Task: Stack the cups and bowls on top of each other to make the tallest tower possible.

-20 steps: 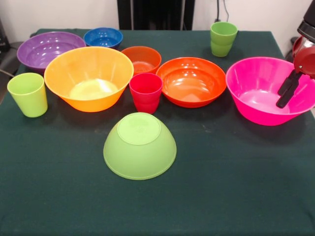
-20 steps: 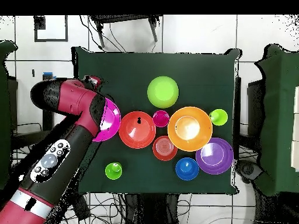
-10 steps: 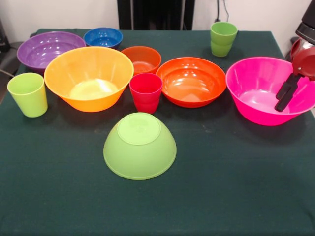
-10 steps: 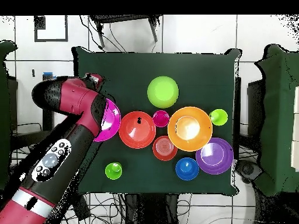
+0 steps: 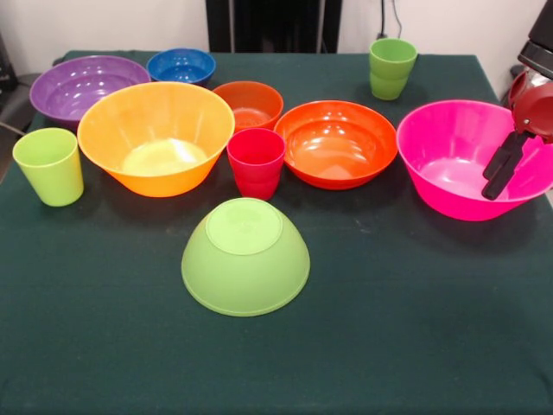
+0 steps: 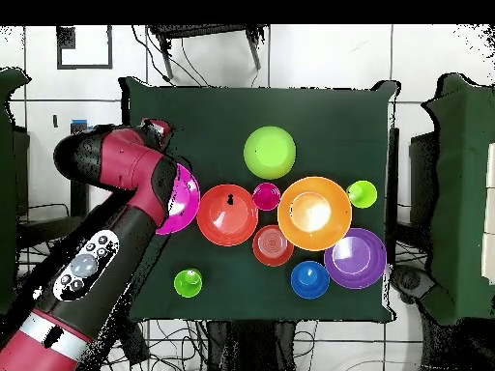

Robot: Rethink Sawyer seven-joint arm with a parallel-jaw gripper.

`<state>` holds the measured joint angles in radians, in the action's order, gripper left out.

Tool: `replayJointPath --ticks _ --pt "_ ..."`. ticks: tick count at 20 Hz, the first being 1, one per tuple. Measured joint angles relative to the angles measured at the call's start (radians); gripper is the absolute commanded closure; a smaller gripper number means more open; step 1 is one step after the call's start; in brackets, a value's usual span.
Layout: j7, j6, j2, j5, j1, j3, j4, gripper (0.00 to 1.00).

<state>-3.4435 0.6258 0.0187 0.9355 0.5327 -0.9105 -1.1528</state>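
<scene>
In the overhead view the arm [image 6: 116, 222] hides most of the pink bowl [image 6: 186, 198]. In the front view the right edge cuts off that bowl's rim and the arm.

Front view, all on the table [image 5: 432, 303]: inverted bowl [image 5: 245, 256] sat alone, nearest the camera. Behind it, left to right: left cup [image 5: 49, 166], left-centre bowl [image 5: 156, 137], middle cup [image 5: 256, 162], right-centre bowl [image 5: 336, 143], right-end bowl [image 5: 467, 160]. Back row: far-left bowl [image 5: 86, 86], far bowl [image 5: 181, 66], mid-back bowl [image 5: 248, 105], far cup [image 5: 392, 68].

A dark green cloth [image 5: 415, 328] covers the table [image 6: 377, 97] edge to edge. Black cables [image 6: 242, 338] lie tangled on the pale tiled floor [image 6: 319, 58] beside it. A dark chair frame [image 6: 208, 39] stands beyond the far edge.
</scene>
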Motion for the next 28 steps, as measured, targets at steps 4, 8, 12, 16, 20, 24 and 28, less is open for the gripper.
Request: replayJointPath --ticks 4,8,12,16,20,24,28 --pt "0.0 0.0 0.0 0.0 0.0 0.0 0.0 0.0" --pt "0.0 0.0 0.0 0.0 0.0 0.0 -0.003 0.0" --pt "0.0 -0.001 0.0 0.0 0.0 0.0 -0.011 0.0" --pt "0.0 -0.003 0.0 0.0 0.001 0.0 -0.019 0.0" --pt "0.0 -0.003 -0.001 0.0 0.003 0.0 -0.026 0.0" --pt "0.0 -0.009 -0.002 0.0 0.003 0.0 -0.029 0.0" --pt "0.0 -0.023 -0.003 0.0 0.003 0.0 -0.029 0.0"
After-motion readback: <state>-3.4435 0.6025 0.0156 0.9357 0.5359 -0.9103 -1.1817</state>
